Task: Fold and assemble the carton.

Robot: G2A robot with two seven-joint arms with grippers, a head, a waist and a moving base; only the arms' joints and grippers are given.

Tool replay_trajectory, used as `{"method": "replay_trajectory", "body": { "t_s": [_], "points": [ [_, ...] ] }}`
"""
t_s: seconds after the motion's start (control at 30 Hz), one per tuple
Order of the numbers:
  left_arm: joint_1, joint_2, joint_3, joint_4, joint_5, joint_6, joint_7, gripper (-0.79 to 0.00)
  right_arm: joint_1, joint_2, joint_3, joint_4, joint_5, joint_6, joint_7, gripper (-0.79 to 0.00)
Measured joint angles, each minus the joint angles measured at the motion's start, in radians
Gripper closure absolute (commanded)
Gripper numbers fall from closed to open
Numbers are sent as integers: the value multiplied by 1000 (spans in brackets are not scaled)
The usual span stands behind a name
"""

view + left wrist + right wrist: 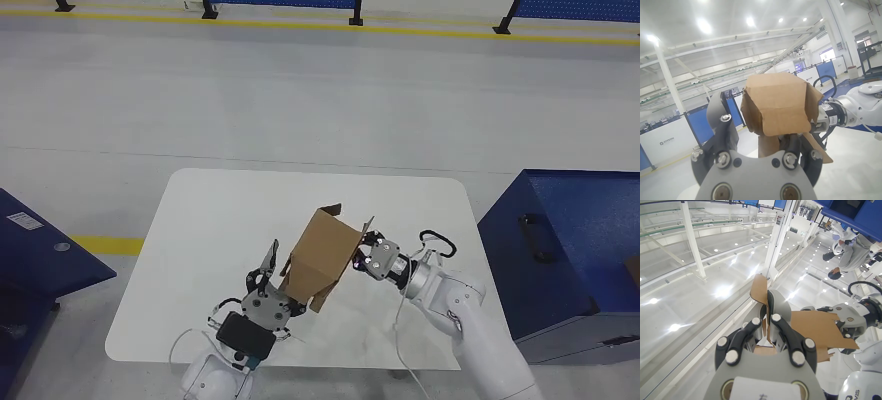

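Carton (pixel 325 255) held aloft over the white table (pixel 200 230), tilted and half-formed, its lower flaps hanging loose. Right hand (pixel 768 308) pinches one flap edge-on. Left hand (pixel 278 270) sits spread at the lower end, one finger well clear of the cardboard — no firm grip there. With the weight seemingly on a single flap, that flap could crease, tear or slip free — and the box would drop.
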State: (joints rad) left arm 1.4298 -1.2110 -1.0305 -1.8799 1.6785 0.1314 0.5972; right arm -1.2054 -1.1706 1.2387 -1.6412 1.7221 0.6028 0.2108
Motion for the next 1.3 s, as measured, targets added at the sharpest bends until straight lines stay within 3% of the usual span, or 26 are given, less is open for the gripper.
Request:
{"method": "replay_trajectory", "body": {
  "t_s": [0.1, 0.27, 0.43, 0.53, 0.63, 0.7, 0.73, 1.07, 1.3],
  "points": [
    [9, -1, -9, -4, -2, -6, -5, -348, -1, -1, 0, 0, -12, 0, 3, 0],
    [10, -4, -14, 4, 0, -8, -21, -172, -2, -2, 3, -2, -20, -4, 9, 0],
    [12, -8, -18, 5, -19, -14, -25, -117, -3, -4, 4, -2, -21, -7, 10, 0],
    [16, -9, -24, 3, -26, -21, -23, 0, -4, -6, 3, 0, -30, -12, 11, 0],
    [18, -11, -31, 4, -25, -24, -24, 0, -1, -6, 1, 6, -50, -15, 16, 0],
    [18, -12, -33, 7, -23, -27, -25, 0, 1, -7, 1, 7, -63, -16, 18, -274],
    [18, -12, -33, 7, -23, -28, -26, 0, 2, -7, 1, 7, -68, -16, 19, -785],
    [27, -14, -58, 2, -26, -55, -26, 0, 14, 0, 84, 55, -132, -87, 18, -785],
    [42, -13, -72, 0, -156, -189, -71, 0, 20, 10, 154, 71, -187, -123, 32, -785]
  ]
}}
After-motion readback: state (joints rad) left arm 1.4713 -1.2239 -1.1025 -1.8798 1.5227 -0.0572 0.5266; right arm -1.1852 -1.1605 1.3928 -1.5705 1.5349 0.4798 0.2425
